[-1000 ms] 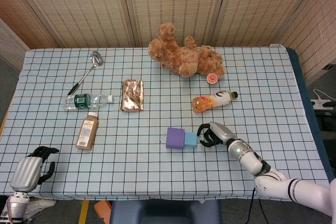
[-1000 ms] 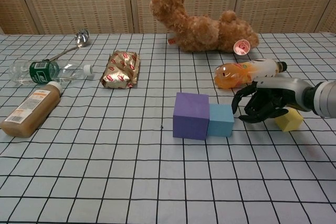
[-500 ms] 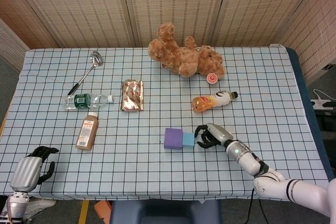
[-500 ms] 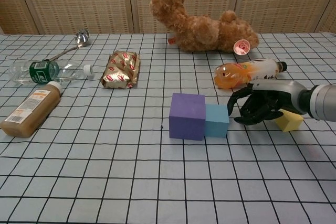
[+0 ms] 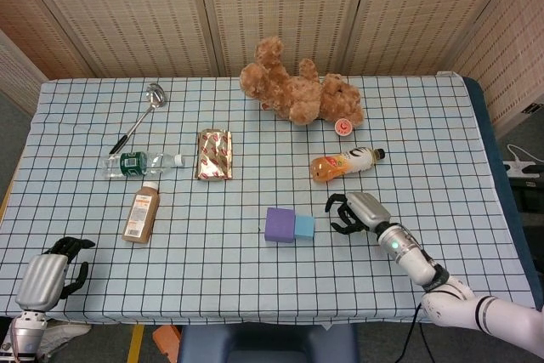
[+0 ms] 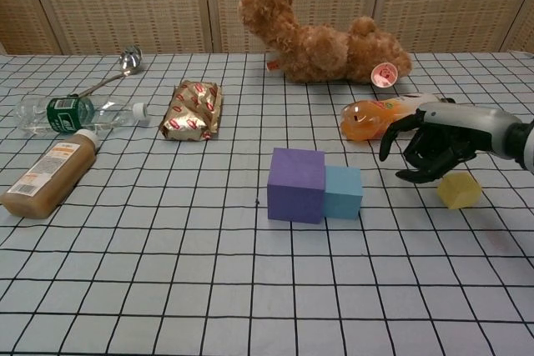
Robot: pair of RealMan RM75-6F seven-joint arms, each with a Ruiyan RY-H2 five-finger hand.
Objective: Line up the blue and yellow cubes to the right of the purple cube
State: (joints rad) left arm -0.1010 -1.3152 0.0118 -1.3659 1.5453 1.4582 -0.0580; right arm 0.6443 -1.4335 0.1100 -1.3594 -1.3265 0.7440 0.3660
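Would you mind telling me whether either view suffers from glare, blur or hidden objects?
Head view: even light, sharp, but the right hand hides the yellow cube. Chest view: yellow cube shows clearly beside that hand; foil packet glints slightly; no blur.

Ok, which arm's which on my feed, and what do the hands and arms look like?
Both hands have silver-grey backs and black fingers. The right hand joins a silver forearm with a small green light, a black joint ring, then a white arm. The left hand shows at bottom left above a white wrist.
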